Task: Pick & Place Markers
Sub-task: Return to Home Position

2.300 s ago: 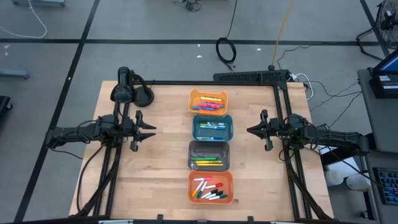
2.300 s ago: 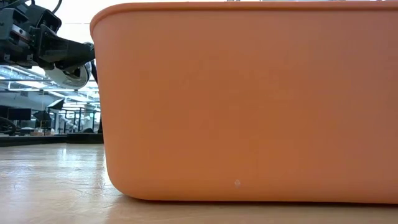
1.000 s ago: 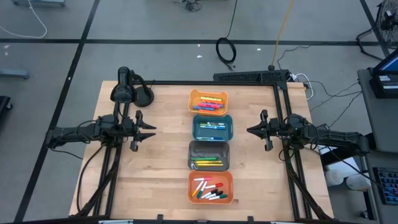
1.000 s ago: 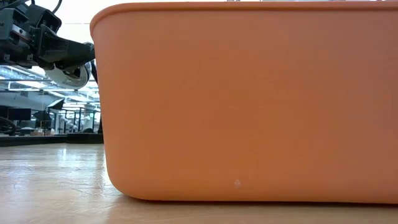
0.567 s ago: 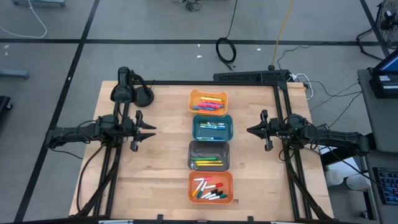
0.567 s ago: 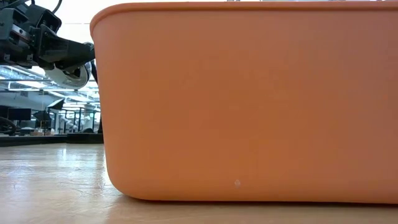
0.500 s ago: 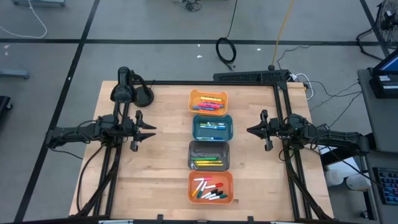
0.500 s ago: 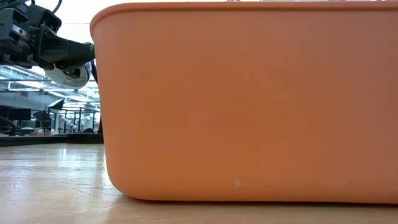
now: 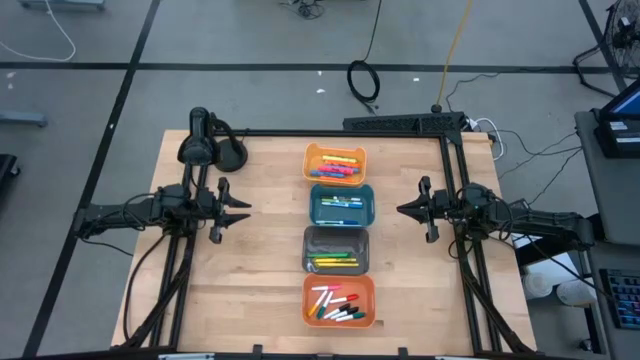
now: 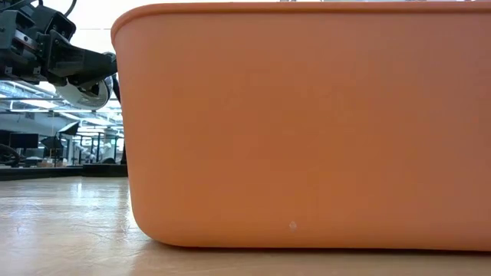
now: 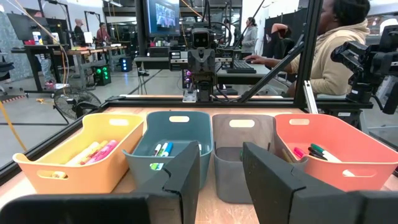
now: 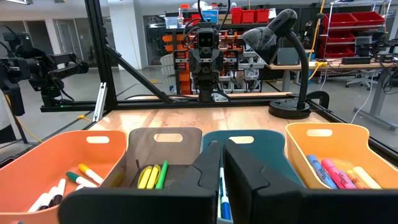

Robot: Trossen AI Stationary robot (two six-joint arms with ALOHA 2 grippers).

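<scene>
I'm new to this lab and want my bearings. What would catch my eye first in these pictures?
Four bins line the middle of the table, top to bottom in the high view: light orange bin, teal bin, grey bin, orange bin, all holding coloured markers. The left gripper, open, and the right gripper, shut, hang on either side, pointing at the row. The orange bin's wall nearly fills the low view.
</scene>
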